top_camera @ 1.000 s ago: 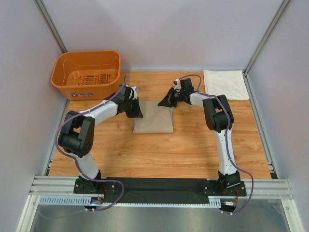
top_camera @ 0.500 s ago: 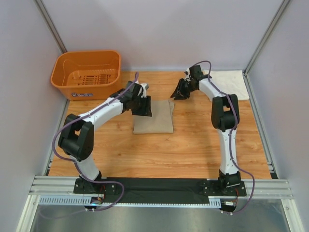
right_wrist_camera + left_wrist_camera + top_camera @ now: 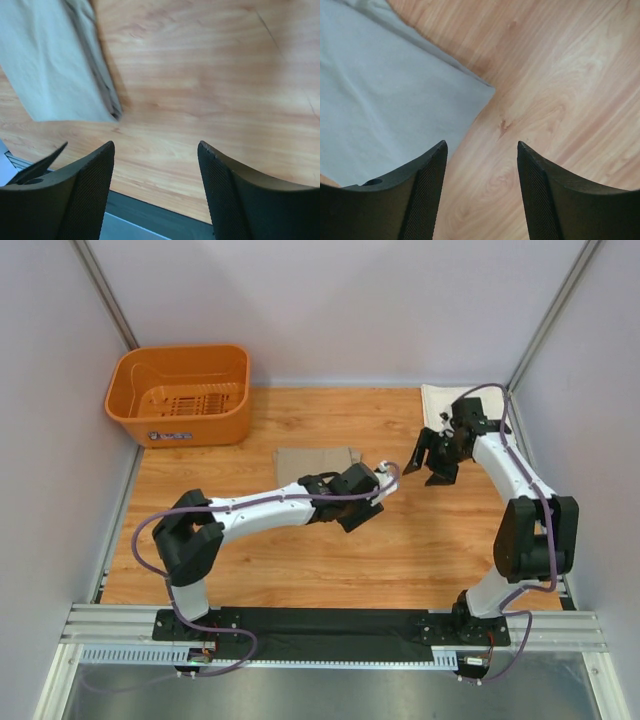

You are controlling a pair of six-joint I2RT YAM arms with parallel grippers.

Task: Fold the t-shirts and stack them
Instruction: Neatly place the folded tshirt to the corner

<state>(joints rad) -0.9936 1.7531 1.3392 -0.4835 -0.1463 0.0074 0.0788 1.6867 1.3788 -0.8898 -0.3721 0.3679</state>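
The tan t-shirt (image 3: 312,462) lies folded at mid-table, its near half hidden under my left arm. My left gripper (image 3: 360,508) hangs open over its near right corner. That corner (image 3: 385,85) fills the upper left of the left wrist view, and bare wood shows between the fingers of the left gripper (image 3: 481,145). The cream-white t-shirt (image 3: 437,405) lies folded at the far right corner. My right gripper (image 3: 430,460) hovers open just left of it, holding nothing (image 3: 155,145). A folded fabric corner (image 3: 55,75) with layered edges shows there; I cannot tell which shirt it is.
An orange basket (image 3: 178,425) stands at the far left corner. A dark strip (image 3: 125,210) runs along a table edge in the right wrist view. Side walls close in the table on both sides.
Both grippers were shut at the tan shirt's far corners; they have opened and let go. The left swung right and nearer, the right moved right toward the cream-white shirt.
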